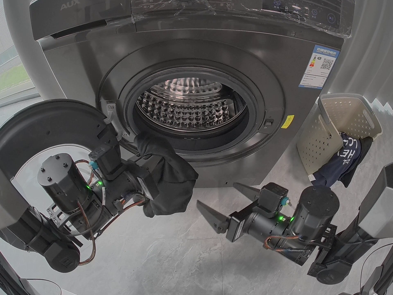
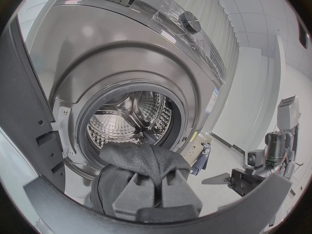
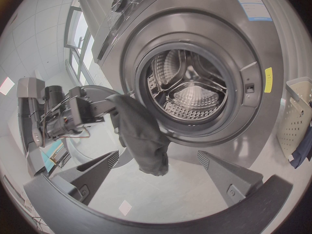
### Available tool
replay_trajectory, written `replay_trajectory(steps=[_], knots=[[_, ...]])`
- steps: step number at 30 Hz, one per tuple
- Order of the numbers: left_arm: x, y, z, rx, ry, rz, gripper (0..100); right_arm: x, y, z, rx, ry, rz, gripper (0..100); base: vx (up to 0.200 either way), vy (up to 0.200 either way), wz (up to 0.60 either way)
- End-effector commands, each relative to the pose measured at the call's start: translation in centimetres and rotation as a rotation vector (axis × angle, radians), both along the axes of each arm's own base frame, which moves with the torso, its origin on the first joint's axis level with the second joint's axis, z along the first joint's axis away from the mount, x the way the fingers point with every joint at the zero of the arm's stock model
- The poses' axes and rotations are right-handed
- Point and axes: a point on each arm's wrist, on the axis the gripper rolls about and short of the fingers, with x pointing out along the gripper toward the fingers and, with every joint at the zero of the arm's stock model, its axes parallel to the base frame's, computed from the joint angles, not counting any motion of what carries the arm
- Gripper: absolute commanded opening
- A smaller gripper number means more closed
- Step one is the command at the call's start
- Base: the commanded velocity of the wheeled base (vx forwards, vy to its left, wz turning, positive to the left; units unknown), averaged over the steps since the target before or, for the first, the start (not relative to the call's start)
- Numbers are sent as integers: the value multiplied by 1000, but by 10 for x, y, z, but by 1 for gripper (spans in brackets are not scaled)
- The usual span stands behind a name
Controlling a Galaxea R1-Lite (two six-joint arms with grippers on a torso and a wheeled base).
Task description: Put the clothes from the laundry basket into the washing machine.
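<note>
One black garment [image 1: 172, 181] in left claw [image 2: 158, 184], long axis seemingly vertical.

Left arm [image 1: 61, 185]: low at left, wrist angled forward and slightly down. Left gripper [image 2: 158, 194]: fingers [image 2: 136, 195] clamped together on black cloth [image 1: 174, 181].
Right arm [image 1: 315, 209]: low at right, wrist near level, pointing left. Right gripper [image 1: 215, 194]: fingers spread wide, holding nothing.

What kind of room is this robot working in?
Likely a laundry room or test space: a front-loading washer with its door open, a basket of clothes beside it, and grey tiled floor.
</note>
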Motion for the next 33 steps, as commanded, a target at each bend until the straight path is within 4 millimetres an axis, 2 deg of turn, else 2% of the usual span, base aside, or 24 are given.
replay_trajectory(steps=[1, 11, 17, 24, 33], knots=[[4, -2, -3, 1, 8, 16, 0, -8, 13, -10, -18, 21, 49, 100, 0, 0, 0], [12, -4, 6, -61, -3, 52, 0, -6, 36, -30, -26, 26, 86, 100, 0, 0, 0], [11, -6, 8, -69, -10, 49, 0, 15, 46, -32, 3, -1, 52, 100, 0, 0, 0], [9, -8, 10, -74, -15, 37, 0, 48, 49, -33, 36, -37, -12, 100, 0, 0, 0], [9, -8, 12, -78, -20, 36, 0, 60, 62, -38, 53, -58, 0, 100, 0, 0, 0]])
